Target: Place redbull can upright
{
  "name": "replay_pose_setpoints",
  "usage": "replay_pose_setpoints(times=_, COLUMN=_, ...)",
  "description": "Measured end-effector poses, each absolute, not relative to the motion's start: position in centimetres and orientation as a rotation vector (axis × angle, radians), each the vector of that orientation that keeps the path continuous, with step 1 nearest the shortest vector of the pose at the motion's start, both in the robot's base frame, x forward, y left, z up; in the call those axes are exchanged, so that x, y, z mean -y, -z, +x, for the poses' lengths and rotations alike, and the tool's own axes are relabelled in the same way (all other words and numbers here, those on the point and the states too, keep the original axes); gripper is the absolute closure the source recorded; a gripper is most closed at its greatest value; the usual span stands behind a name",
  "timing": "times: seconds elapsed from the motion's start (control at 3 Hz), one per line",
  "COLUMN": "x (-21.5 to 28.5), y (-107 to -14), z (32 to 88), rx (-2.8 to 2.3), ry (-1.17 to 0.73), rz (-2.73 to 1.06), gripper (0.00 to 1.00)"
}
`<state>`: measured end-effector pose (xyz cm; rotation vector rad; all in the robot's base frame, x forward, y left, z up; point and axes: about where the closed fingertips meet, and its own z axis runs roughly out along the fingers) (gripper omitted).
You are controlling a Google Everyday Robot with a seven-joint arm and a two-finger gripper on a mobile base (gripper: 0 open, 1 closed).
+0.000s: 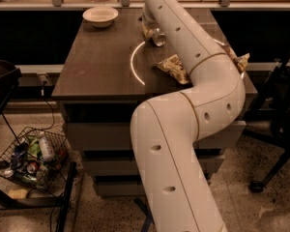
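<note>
Dark brown table (96, 66) under the robot's white arm (183, 144), which reaches to the far side. We see the gripper (149, 28) there, mostly hidden behind the arm, and we cannot tell how wide it stands or whether it has hold of anything. Just beside it the redbull can (158, 36) is tipped over rather than upright. Its long axis runs away from us, and one shiny round end faces the camera. A chip bag (173, 66) lies nearer and a white bowl (100, 16) sits at far left.

Single high view down along arm (183, 129) toward table (96, 71); gripper (153, 30) at far end.
</note>
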<state>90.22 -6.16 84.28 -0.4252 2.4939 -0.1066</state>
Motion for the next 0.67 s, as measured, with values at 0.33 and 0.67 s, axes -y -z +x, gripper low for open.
replay_pose_setpoints(times=0.33, x=6.09, y=-84.02, z=90.26, rx=-2.497, ry=0.107, rz=-0.427, gripper=1.0)
replay_pose_setpoints(times=0.67, x=6.08, y=-84.18, z=90.24, rx=-2.497, ry=0.106, rz=-0.427, gripper=1.0)
